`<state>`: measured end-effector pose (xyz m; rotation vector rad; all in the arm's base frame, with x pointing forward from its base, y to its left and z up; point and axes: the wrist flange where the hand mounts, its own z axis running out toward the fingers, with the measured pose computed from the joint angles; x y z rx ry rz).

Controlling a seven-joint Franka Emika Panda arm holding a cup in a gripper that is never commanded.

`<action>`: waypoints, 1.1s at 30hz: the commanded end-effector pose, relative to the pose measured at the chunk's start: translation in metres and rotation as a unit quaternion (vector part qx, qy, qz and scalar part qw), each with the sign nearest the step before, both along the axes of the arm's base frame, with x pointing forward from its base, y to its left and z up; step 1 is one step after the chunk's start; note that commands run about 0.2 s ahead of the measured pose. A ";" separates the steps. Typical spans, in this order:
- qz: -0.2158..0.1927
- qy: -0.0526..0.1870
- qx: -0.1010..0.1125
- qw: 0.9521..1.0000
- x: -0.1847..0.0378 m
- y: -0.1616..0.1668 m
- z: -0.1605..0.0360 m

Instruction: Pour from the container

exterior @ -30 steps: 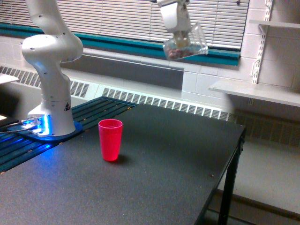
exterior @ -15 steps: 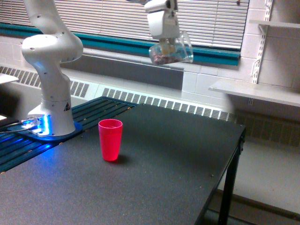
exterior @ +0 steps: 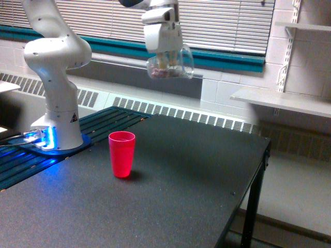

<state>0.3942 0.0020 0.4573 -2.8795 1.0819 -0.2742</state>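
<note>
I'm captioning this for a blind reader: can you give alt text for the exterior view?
A white robot arm's gripper holds a clear cup, with dark contents, high above a dark table. A red cup stands upright on the table, lower and toward the view's left. Window blinds fill the background.

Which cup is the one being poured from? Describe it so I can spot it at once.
Start at the white arm on the exterior view's left and follow it up to its tool. The clear cup hangs there, high over the table, see-through with a round open rim, unlike the opaque red cup.
</note>
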 end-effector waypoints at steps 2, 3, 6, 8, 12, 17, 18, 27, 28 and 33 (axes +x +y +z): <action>-0.006 0.022 0.004 1.000 -0.015 -0.001 -0.005; -0.007 0.025 0.003 1.000 -0.017 -0.001 -0.006; -0.005 0.032 0.001 0.999 -0.021 -0.001 -0.007; -0.003 0.037 0.001 0.999 -0.024 -0.001 -0.008; -0.001 0.044 0.000 0.999 -0.028 -0.003 -0.009; 0.000 0.051 -0.001 0.999 -0.034 -0.003 -0.013; 0.000 0.053 0.000 0.999 -0.035 -0.003 -0.014; -0.002 0.070 0.002 0.998 -0.049 -0.009 -0.023; -0.003 0.072 0.002 0.997 -0.052 -0.010 -0.024; -0.005 0.082 0.000 0.997 -0.059 -0.015 -0.028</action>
